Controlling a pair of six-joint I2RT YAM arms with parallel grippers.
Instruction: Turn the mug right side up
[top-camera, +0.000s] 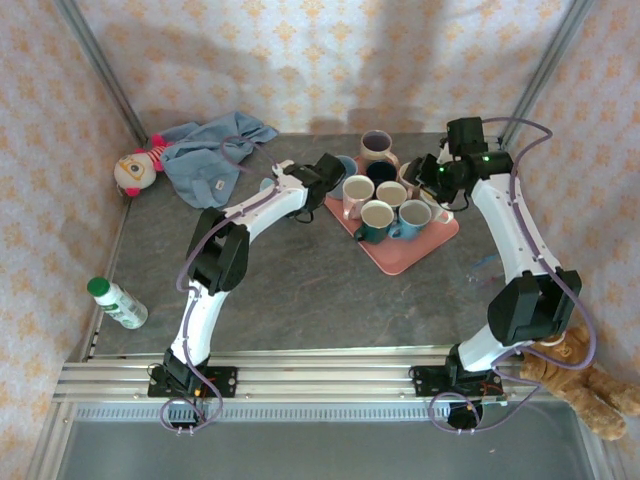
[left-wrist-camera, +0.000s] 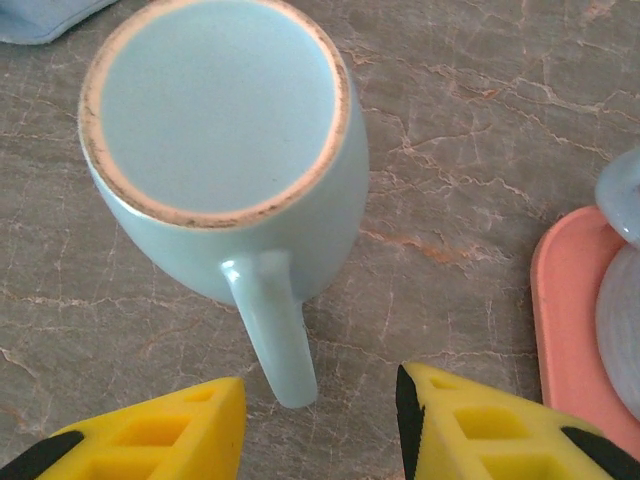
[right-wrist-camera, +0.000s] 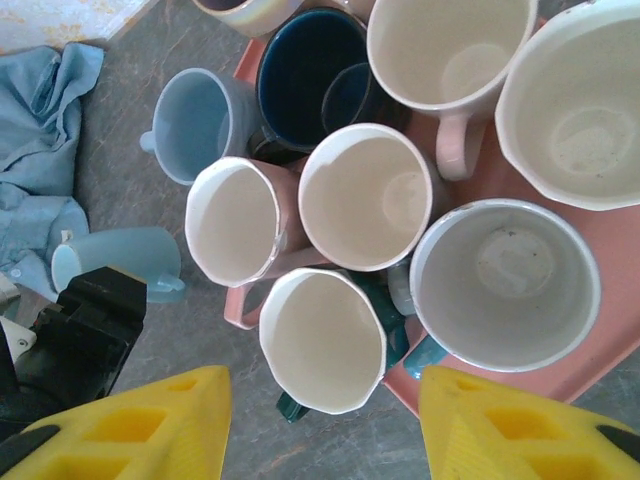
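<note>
Left wrist: left gripper (left-wrist-camera: 320, 425), jaws apart, flanks handle (left-wrist-camera: 275, 335) of inverted blue mug (left-wrist-camera: 220, 130) | right gripper (right-wrist-camera: 325, 420) apart, empty | risk: slim glazed handle slips when pinched, mug topples

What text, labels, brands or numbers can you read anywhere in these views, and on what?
No text can be read in any view.
Bottle, label: too small to read.
Blue cloth, pale patch near its edge: too small to tell if it bears writing.
Light blue mug, upturned base: blank, no mark.
Mugs on the pink tray: no print visible.
</note>
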